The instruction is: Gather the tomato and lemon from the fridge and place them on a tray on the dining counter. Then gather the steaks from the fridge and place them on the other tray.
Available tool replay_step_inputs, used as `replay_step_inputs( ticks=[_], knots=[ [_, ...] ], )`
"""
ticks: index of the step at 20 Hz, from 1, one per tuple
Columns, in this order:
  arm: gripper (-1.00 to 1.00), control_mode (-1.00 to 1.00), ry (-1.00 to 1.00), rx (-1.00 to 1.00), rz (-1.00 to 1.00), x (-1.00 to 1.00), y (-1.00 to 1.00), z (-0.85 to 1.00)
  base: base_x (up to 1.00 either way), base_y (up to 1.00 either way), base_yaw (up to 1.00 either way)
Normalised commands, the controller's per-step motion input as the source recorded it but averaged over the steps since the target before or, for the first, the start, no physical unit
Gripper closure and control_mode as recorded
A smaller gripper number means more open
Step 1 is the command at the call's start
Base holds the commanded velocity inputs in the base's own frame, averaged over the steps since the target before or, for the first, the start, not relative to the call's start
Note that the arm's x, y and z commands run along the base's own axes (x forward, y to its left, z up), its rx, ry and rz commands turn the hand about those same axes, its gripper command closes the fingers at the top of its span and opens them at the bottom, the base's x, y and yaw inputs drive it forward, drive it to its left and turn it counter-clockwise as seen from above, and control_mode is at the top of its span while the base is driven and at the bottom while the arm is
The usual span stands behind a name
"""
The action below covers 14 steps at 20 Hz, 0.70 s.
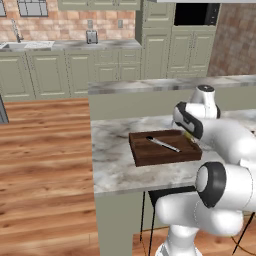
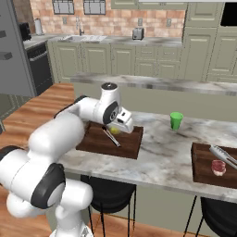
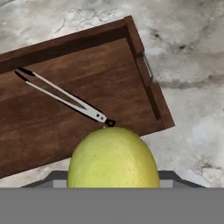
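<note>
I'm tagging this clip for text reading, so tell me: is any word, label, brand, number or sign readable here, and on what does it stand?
None can be read. The lemon, the wooden tray with its tongs, the green cup, the steak, the toaster and the dining counter all carry no lettering.

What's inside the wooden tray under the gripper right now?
Inside the wooden tray lies a pair of metal tongs on bare wood. The lemon, held in the gripper above, covers the tray's near edge, so that part is hidden.
</note>
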Motion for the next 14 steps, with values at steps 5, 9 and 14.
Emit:
replay_step_inputs(
  ticks=[5,9,14],
  knots=[
    [1.00,-1.00,0.00,0.00,0.00,0.55,-0.09,-0.43,0.00,0.00,0.00],
    [1.00,-1.00,0.00,0.00,0.00,0.44,-0.03,-0.41,0.00,0.00,0.00],
    [1.00,-1.00,0.00,0.00,0.00,0.30,0.00,-0.36,0.00,0.00,0.00]
  ],
)
